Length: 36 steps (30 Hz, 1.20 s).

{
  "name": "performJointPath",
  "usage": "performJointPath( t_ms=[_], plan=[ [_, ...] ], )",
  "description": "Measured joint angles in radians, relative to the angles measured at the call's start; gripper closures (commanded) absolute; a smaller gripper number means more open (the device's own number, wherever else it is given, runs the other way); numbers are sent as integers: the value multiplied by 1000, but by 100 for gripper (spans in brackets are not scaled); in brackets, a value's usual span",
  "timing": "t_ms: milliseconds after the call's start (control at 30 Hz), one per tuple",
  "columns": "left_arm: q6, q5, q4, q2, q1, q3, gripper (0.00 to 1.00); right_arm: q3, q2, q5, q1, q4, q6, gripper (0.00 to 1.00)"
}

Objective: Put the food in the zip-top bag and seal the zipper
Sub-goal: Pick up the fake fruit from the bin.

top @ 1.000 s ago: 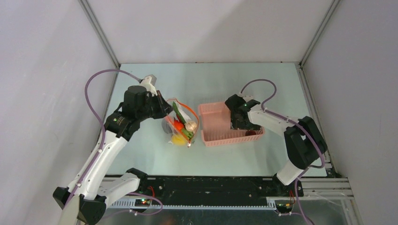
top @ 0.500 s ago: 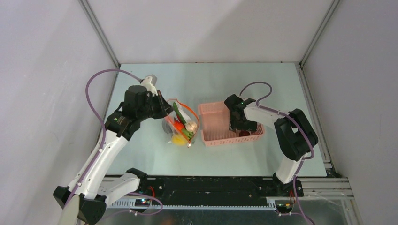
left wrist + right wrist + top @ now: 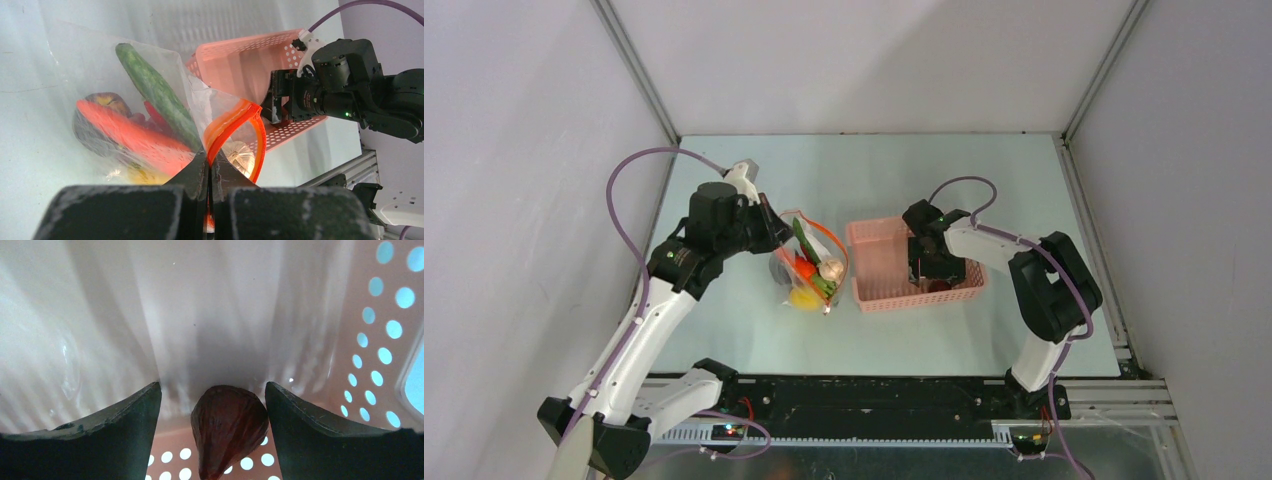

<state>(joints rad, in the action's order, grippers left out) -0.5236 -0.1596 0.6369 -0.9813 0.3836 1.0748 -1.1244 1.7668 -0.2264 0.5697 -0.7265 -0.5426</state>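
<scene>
Right wrist: dark fruit point(image 3: 227, 425) between parted jaws, in basket point(image 3: 380, 340).

No writing or number can be read on the zip-top bag point(image 3: 200, 102) or the pink basket point(image 3: 235, 55).

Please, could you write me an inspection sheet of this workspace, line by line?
Surface: pale green table, flat, no spills seen.
Job's things: zip-top bag with mouth open; cucumber, red chili and more food inside; one dark red piece lies in the pink basket.
Clutter: pink basket, right of the bag.
Tools: left tool shut on the zipper; right tool open in the basket, jaws either side of the dark red piece.
Cables: purple cables loop over both arms.
Surroundings: grey walls, metal frame posts.
</scene>
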Motion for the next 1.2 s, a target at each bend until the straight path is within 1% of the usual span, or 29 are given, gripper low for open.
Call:
performJointPath(
  t_ms=[100, 233, 267, 300, 333, 367, 433, 467, 500, 567, 700, 767, 900, 1067, 1200],
  plan=[
    [0, 0, 0, 0, 0, 0, 97, 0, -1, 24, -4, -12, 49, 22],
    [0, 0, 0, 0, 0, 0, 97, 0, -2, 34, -9, -38, 114, 30],
    [0, 0, 0, 0, 0, 0, 97, 0, -2, 34, -10, -43, 130, 35],
    [0, 0, 0, 0, 0, 0, 97, 0, -2, 34, -11, -48, 138, 37],
    [0, 0, 0, 0, 0, 0, 97, 0, -2, 35, -12, -51, 148, 42],
    [0, 0, 0, 0, 0, 0, 97, 0, -2, 37, -13, -53, 155, 44],
    [0, 0, 0, 0, 0, 0, 97, 0, -2, 39, -14, -54, 163, 53],
    [0, 0, 0, 0, 0, 0, 97, 0, -2, 41, -15, -53, 165, 59],
    [0, 0, 0, 0, 0, 0, 97, 0, -2, 43, -16, -53, 170, 61],
    [0, 0, 0, 0, 0, 0, 98, 0, -2, 47, -16, -51, 174, 70],
    [0, 0, 0, 0, 0, 0, 98, 0, -22, 52, -16, -37, 178, 78],
    [0, 0, 0, 0, 0, 0, 98, 1, -55, 51, -16, -26, 178, 81],
    [0, 0, 0, 0, 0, 0, 98, 1, -157, 51, -16, 4, 178, 83],
    [0, 0, 0, 0, 0, 0, 98, 2, -297, 56, -13, 38, 180, 83],
    [0, -1, 0, 0, 0, 0, 98, 3, -430, 101, 13, 90, 193, 83]
  ],
)
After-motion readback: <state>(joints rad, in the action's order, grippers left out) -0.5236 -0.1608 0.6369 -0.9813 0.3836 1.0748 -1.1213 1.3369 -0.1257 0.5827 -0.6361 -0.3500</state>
